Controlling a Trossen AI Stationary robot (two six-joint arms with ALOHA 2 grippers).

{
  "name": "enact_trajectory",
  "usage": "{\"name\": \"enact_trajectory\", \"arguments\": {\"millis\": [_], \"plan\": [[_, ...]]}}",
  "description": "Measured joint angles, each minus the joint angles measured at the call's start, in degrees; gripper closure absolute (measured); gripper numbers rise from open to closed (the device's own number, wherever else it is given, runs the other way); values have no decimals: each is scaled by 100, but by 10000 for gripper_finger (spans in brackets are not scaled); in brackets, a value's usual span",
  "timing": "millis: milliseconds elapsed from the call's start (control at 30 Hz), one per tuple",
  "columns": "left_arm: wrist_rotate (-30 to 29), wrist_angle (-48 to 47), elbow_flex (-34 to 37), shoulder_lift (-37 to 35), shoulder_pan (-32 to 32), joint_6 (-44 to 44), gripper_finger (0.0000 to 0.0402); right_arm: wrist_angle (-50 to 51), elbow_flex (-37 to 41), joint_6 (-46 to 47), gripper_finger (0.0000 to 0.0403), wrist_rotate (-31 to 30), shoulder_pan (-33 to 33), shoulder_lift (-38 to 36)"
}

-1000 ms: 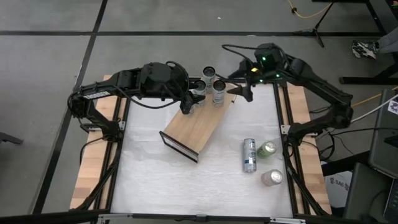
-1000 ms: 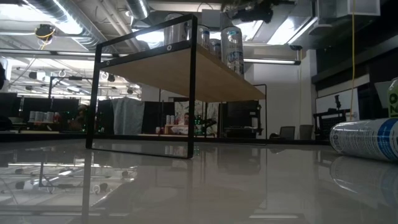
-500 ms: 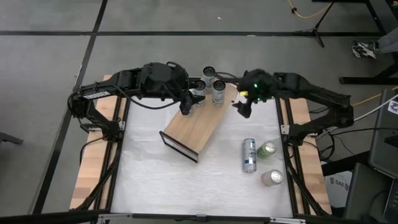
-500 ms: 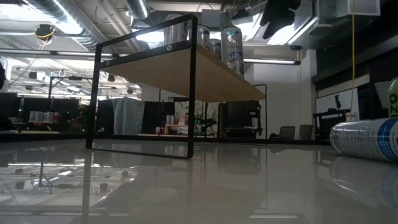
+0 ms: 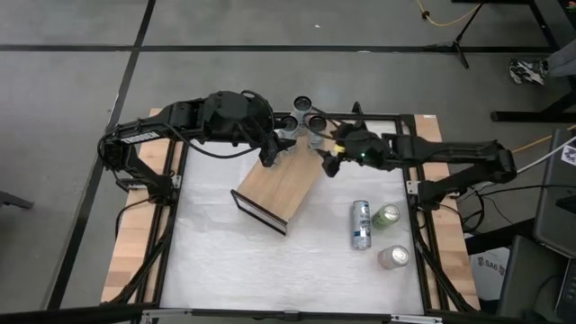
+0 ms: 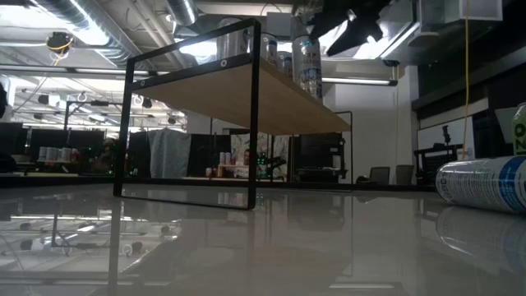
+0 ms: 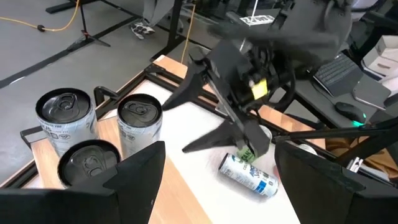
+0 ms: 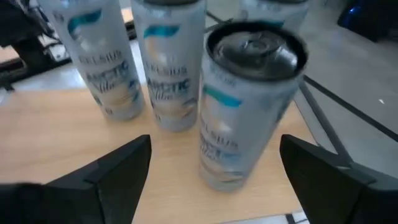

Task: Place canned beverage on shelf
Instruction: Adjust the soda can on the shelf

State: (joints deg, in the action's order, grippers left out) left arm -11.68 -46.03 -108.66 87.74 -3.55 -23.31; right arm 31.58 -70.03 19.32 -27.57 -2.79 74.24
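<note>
The shelf is taken as landmark: a light-wood board on black frame ends, set diagonally on the white tabletop. 4 cans are seen at its far end in the right wrist view; the nearest can stands upright close to the board's corner edge, with 2 more cans just behind it. The right gripper hovers over that far end, jaws wide and empty, aimed at the nearest can. The left gripper waits above the shelf's far-left part, just beside the can cluster, jaws parted and holding nothing. Off the shelf to its right, 1 can lies on its side and 2 stand upright: a green can and a pale can. Risks, as judgement: the nearest can sits near the board's corner, so a finger brushing it could tip it off or knock it into its neighbours; the cans are slick and packed tight, leaving little room for a finger between them; the 2 arms are close together above the same end and could clash. The tabletop is glossy and reflective in the low view. Beyond it are a grey floor with black lines, ceiling ducts, strip lights and desks with monitors.
</note>
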Motion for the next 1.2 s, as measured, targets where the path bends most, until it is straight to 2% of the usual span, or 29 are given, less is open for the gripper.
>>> {"name": "enact_trajectory", "arguments": {"millis": [133,300,433,767,1200], "plan": [[0,-14,0,0,0,-2,102,-188,49,1,56,-36,-25,65],[0,-48,0,0,0,-1,102,-200,51,5,56,-482,-23,124],[0,-49,0,0,0,-2,103,-246,49,5,56,-544,-23,156],[0,-69,0,0,0,-2,103,-326,49,-27,56,64,-23,214],[0,-69,0,0,0,-3,102,-322,49,-29,56,111,-23,214]]}}
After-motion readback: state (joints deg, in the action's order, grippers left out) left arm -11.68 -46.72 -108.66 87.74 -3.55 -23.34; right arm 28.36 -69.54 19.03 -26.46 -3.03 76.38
